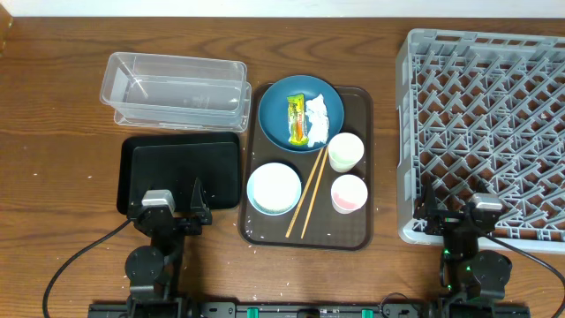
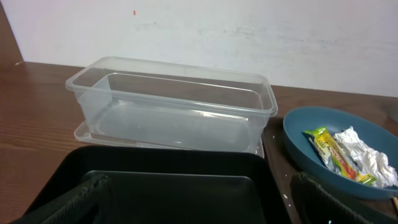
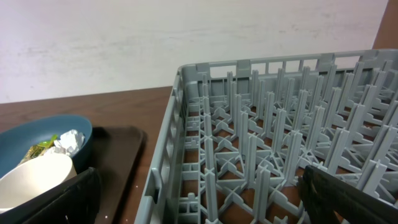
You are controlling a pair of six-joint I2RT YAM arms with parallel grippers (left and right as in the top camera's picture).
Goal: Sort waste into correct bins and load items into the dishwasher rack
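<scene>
Snack wrapper (image 1: 297, 119), likely light, crinkly, slippery, lies in blue dish (image 1: 275, 110) at 12 o'clock of serving tray (image 1: 357, 110), touching soft tissue (image 1: 318, 119); pinch mid-length. Left gripper (image 1: 172, 208), right gripper (image 1: 459, 212): jaws spread, empty.

Clear tub (image 2: 174, 121) behind black tray (image 2: 168, 165); wrapper (image 2: 333, 152), tissue (image 2: 367, 155) in blue dish (image 2: 298, 140).

Snack wrapper (image 1: 297, 119) print seems too blurred — nothing legible.

overhead: straight down | wrists: low, facing wall (image 2: 249, 31) | shared: likely blue dish (image 2: 329, 121)
</scene>
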